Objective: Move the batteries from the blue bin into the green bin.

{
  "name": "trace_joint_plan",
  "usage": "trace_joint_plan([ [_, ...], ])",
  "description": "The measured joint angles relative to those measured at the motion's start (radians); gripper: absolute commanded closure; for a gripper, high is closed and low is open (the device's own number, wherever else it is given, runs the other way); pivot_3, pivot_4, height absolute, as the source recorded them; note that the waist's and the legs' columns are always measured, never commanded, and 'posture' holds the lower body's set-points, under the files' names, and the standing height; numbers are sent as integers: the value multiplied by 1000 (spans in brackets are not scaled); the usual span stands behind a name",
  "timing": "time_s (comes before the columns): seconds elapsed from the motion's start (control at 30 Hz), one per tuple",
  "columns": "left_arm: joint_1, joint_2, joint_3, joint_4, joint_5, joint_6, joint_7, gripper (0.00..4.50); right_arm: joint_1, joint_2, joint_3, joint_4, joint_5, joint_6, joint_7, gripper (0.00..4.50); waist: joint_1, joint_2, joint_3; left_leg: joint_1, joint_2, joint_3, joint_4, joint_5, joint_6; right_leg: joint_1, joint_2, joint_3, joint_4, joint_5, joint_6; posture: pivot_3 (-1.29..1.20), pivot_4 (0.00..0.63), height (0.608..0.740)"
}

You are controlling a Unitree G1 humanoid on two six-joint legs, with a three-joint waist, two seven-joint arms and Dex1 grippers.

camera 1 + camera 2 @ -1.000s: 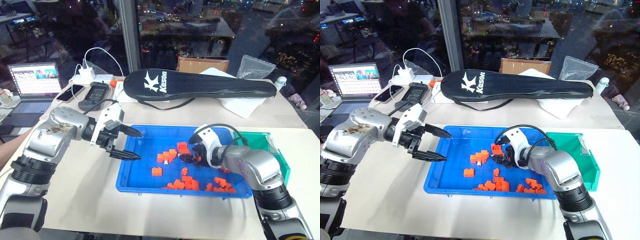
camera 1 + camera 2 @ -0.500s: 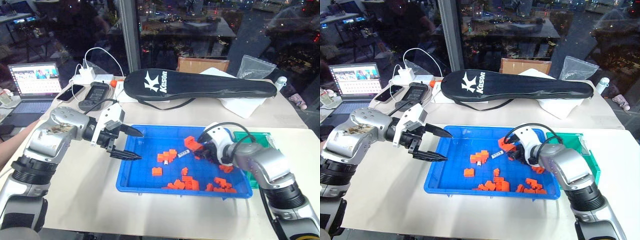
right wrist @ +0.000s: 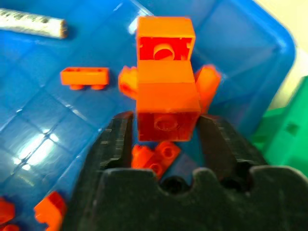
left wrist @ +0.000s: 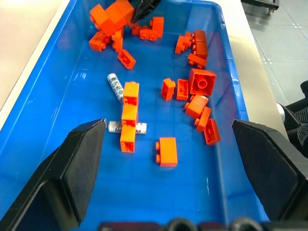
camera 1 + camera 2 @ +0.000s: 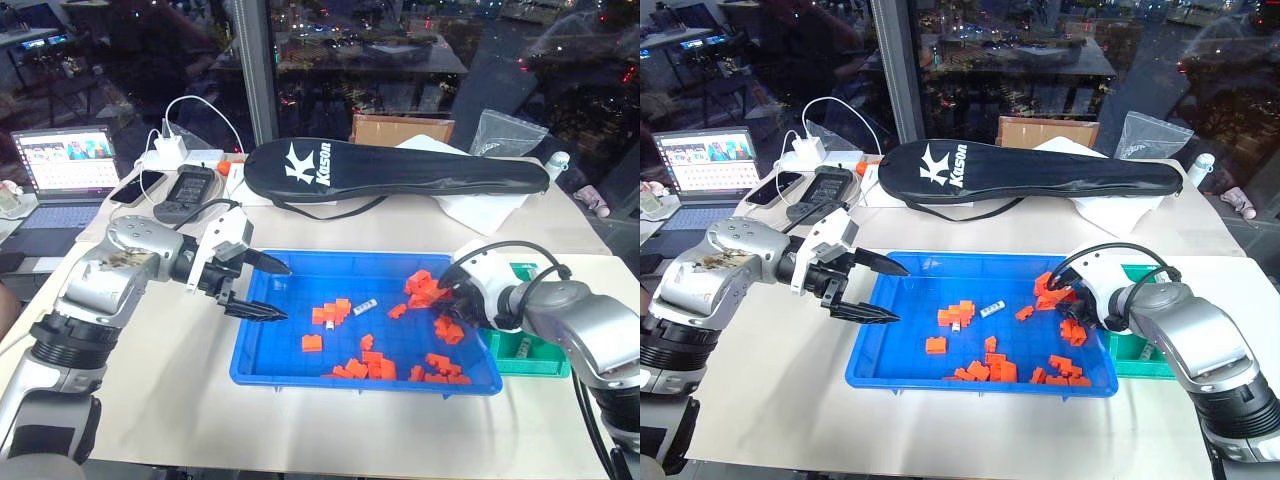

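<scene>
The right gripper point(image 3: 166, 126) sits over the right end of the blue bin point(image 5: 300, 373), its two black fingers point(image 3: 114, 144) set on either side of a stack of orange bricks point(image 3: 166, 96); the brick fills the gap between them, though whether the pads actually press on it cannot be told. The left gripper point(image 5: 262, 289) hangs over the bin's left end with its jaws spread wide and nothing between them.

Inside the blue bin, two batteries point(image 4: 115, 86) lie on the floor near the middle, one touching a column of orange bricks point(image 4: 129, 114) and the other partly under it. More loose orange bricks point(image 5: 375, 365) are scattered toward the near rim and the right end. The green bin point(image 5: 535, 348) stands just beside the blue bin's right end, mostly hidden by the right arm.

Both bins rest on a pale table point(image 5: 170, 400). Farther back lie a long black racket bag point(image 5: 400, 170), a cardboard box point(image 5: 400, 128), a clear plastic bag point(image 5: 508, 130), a white charger with cables point(image 5: 170, 150) and an open laptop point(image 5: 70, 165). Dark windows point(image 5: 400, 50) with city lights close the room behind.

The left arm reaches in from the left, gripper pointing across toward the right and tilted down. The right arm bends in from the right, gripper angled down into the bin.
</scene>
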Motion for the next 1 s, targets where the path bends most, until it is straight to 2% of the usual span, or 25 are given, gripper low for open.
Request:
trace_joint_plan([
  [0.03,0,0,0,0,-1,2,3,0,0,0,0,-5,-1,1,-1,190,1,0,0,0,0,0,0,0,0,0,0,0,0,0,0,0,150,708],
  [0.2,9,3,0,-4,-4,5,4,0,-30,70,9,-16,10,-2,2,190,-2,0,0,0,0,0,0,0,0,0,0,0,0,0,0,0,150,708],
  [0.47,35,23,9,-28,-14,15,10,0,-127,148,230,17,-55,-145,26,190,0,0,0,0,0,0,0,0,0,0,0,0,0,0,0,0,150,708],
  [0.6,44,30,22,-37,-21,26,18,0,-173,158,268,63,-93,-220,55,190,3,0,0,0,0,0,0,0,0,0,0,-1,0,0,0,0,150,708],
  [0.8,49,31,30,-62,-23,30,34,0,-230,167,358,215,-178,-390,166,190,2,0,0,0,0,0,0,0,0,0,0,-1,0,0,0,0,150,708],
  [1.0,60,29,36,-66,-24,33,49,0,-356,139,442,435,-258,-615,407,190,2,0,0,1,0,0,0,0,0,0,0,-1,0,0,0,0,150,708],
])
